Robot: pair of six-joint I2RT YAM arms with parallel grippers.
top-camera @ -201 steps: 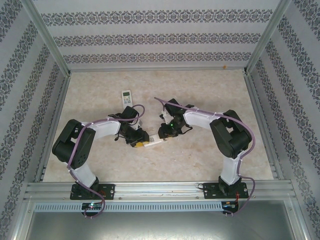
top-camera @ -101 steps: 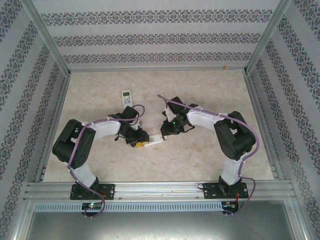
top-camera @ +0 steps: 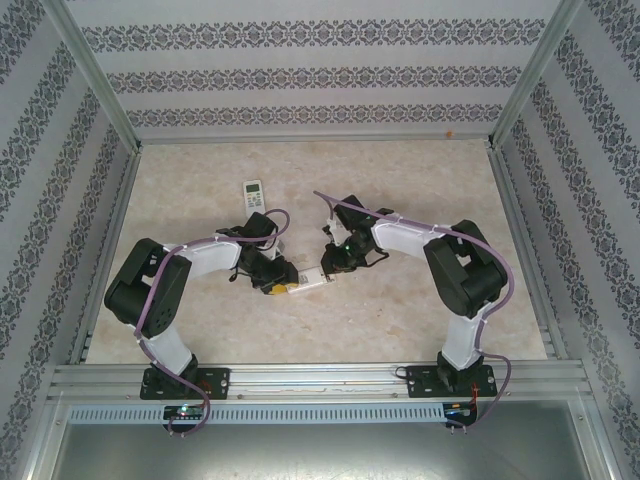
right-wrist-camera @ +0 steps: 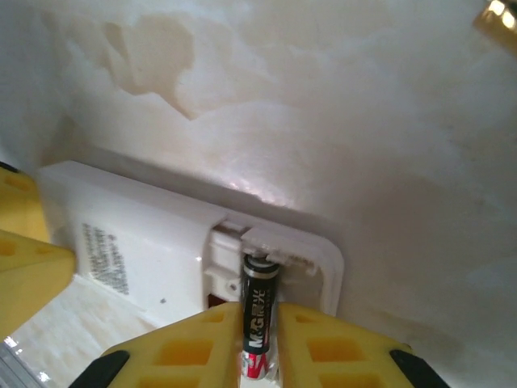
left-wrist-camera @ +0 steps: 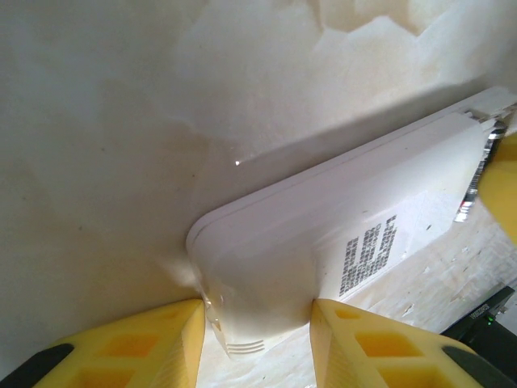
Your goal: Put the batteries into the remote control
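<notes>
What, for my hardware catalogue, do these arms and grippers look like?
The left arm and right arm match: white links, black joint housings, a lilac cable running along each. The left gripper and right gripper have blocky yellow fingers with rectangular recesses.

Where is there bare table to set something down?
Bare: far right corner of the table, and the near strip between the arm bases. Crowded: centre, where left gripper and right gripper meet at the remote; second remote far left.
</notes>
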